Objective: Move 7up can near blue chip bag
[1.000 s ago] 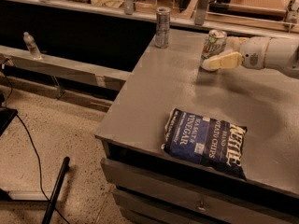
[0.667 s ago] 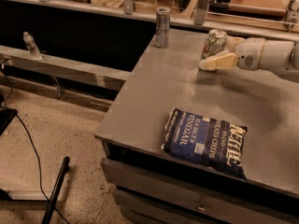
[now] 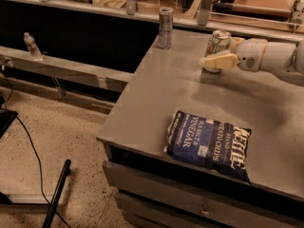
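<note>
The 7up can (image 3: 218,41), white and green with a silver top, stands upright near the back edge of the grey table (image 3: 156,94). My gripper (image 3: 217,51) reaches in from the right at can height. It is open, with one cream finger (image 3: 219,61) across the front of the can's lower body and the other just behind the can. The can rests on the table. The blue chip bag (image 3: 209,145) lies flat near the table's front edge, well in front of the can and apart from it.
A taller slim silver can (image 3: 165,26) stands at the table's back left corner. A railing with posts (image 3: 206,4) runs behind the table. A small plastic bottle (image 3: 31,45) stands on a low ledge at left. Cables and a black pole (image 3: 57,194) lie on the floor.
My gripper has moved slightly left and further around the 7up can. The can and the chip bag have not moved.
</note>
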Robot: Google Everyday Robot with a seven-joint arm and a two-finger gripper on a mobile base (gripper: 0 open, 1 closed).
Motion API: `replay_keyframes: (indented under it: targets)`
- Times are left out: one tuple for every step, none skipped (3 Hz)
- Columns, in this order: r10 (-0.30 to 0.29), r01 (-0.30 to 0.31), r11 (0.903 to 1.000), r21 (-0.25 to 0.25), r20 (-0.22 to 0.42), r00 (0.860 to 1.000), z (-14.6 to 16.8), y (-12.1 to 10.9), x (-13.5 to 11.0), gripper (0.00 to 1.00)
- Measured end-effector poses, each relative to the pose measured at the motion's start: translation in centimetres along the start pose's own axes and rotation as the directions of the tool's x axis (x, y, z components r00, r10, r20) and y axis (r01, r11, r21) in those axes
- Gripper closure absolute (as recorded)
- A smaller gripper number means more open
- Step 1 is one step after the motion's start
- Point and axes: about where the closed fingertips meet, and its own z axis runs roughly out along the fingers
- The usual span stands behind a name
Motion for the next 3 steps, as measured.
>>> replay_keyframes:
  targets:
    - [0.0, 0.0, 1.0, -0.005, 0.001, 1.0, 0.3, 0.1, 0.0, 0.41]
    - [0.013, -0.013, 0.9997, -0.019, 0.002, 1.0, 0.5, 0.2, -0.1, 0.65]
    - [0.037, -0.036, 0.9986, -0.038, 0.011, 0.999, 0.1, 0.1, -1.3, 0.88]
